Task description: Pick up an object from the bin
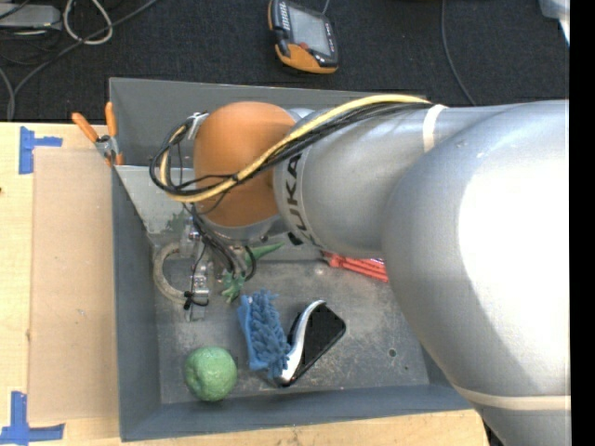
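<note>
Partly under claw point(198, 288): clear ring point(165, 275), bin point(279, 98) left; claw state cannot tell.

The silver arm point(372, 193) bears the black lettering "KUKA".

green ball point(210, 373), blue brush point(263, 331), black-and-white slipper-like thing point(313, 338), red tool point(360, 267), grey bin point(383, 328)

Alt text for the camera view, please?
The arm's orange-covered wrist hangs low at the left of the grey bin, by a clear ring. Along the near wall lie a green ball, a blue textured piece and a black-and-white object.
</note>
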Controlling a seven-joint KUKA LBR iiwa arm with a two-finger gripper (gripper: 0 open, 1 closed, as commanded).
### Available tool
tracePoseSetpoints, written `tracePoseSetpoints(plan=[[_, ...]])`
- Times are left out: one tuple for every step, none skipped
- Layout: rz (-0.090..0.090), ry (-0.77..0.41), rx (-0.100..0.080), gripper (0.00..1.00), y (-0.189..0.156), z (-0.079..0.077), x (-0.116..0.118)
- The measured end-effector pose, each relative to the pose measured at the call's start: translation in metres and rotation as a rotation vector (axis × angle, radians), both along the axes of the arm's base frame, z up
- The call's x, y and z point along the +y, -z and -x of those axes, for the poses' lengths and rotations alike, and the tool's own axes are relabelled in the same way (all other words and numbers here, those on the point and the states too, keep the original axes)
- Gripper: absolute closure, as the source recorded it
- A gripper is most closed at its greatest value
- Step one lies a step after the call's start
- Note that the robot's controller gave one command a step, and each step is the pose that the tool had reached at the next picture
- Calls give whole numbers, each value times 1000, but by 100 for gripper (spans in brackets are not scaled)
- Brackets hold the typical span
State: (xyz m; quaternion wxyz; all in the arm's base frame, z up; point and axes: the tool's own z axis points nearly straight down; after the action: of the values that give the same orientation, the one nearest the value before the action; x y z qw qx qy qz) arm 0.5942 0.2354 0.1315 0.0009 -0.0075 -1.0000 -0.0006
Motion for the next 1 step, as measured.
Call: tracePoseSetpoints(plan=[[0,0,0,0,0,0,0]])
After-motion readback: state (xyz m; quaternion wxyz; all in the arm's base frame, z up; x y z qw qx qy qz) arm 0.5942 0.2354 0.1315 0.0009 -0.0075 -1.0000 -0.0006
